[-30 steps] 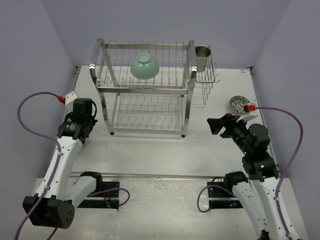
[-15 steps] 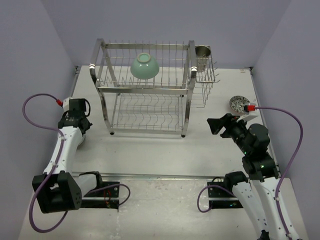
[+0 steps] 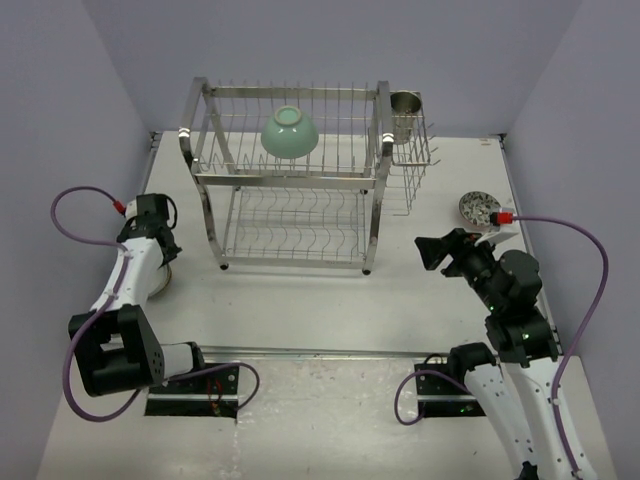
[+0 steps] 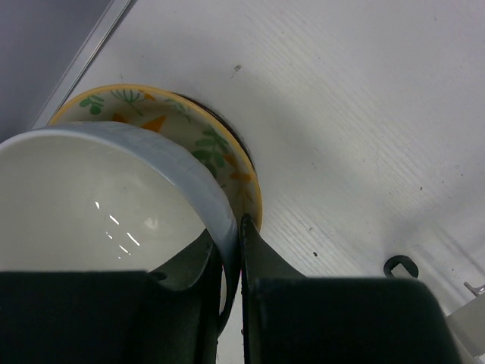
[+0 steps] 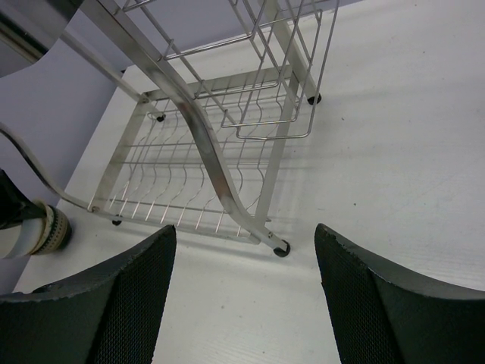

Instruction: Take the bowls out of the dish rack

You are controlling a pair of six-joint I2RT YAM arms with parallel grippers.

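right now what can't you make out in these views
Top view: the left gripper and its bowls, hidden under the left arm.
Left wrist view: the pale bowl pinched by the rim is cut off by the gripper body; the flowered bowl below is mostly covered, stack count unclear.
Top view: the patterned bowl is too small to read, partly behind a red plug.
Right wrist view: the bowl stack cut by the left edge.
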